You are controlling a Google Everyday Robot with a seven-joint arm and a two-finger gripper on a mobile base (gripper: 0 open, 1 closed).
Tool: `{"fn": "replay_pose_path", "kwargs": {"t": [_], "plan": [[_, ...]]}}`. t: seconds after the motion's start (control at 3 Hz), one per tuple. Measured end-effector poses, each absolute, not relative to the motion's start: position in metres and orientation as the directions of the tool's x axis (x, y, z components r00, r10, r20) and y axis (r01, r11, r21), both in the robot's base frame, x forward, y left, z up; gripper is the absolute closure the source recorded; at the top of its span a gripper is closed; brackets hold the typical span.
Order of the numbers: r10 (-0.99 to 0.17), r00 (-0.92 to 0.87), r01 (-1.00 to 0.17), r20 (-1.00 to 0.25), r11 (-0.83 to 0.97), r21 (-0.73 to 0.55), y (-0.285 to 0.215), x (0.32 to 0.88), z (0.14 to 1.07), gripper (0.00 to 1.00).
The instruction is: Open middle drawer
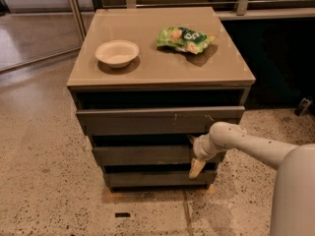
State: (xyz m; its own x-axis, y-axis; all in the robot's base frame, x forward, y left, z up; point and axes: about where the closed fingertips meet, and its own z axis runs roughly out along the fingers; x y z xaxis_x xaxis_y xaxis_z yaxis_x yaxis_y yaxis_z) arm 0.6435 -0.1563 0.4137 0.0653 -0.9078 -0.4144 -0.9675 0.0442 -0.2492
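Observation:
The cabinet (78, 82) has three flat dark grey-brown drawer fronts. The middle drawer (142, 155) is the second one, plain and handleless, below the scratched top front (162, 120). My gripper (194, 154) is at the right end of the middle drawer's front, right against it. It is open, with one dark fingertip (191, 138) in the gap above the drawer's top edge. The pale finger (197, 168) hangs down in front of the gap below it. The white arm (256, 146) comes in from the right.
The lowest drawer front (152, 179) sits near the speckled floor. On the cabinet top are a white bowl (117, 53) and a green snack bag (184, 38). A railing and a dark wall stand behind and to the right.

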Motion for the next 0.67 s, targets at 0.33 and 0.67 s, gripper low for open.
{"fn": "replay_pose_path", "kwargs": {"t": [0.33, 0.67], "plan": [[-0.908, 0.066, -0.967, -0.415, 0.044, -0.251, -0.1555, 0.646, 0.414, 0.0], [-0.91, 0.046, -0.977, -0.411, 0.045, -0.209, -0.1532, 0.6429, 0.4118, 0.0]]}}
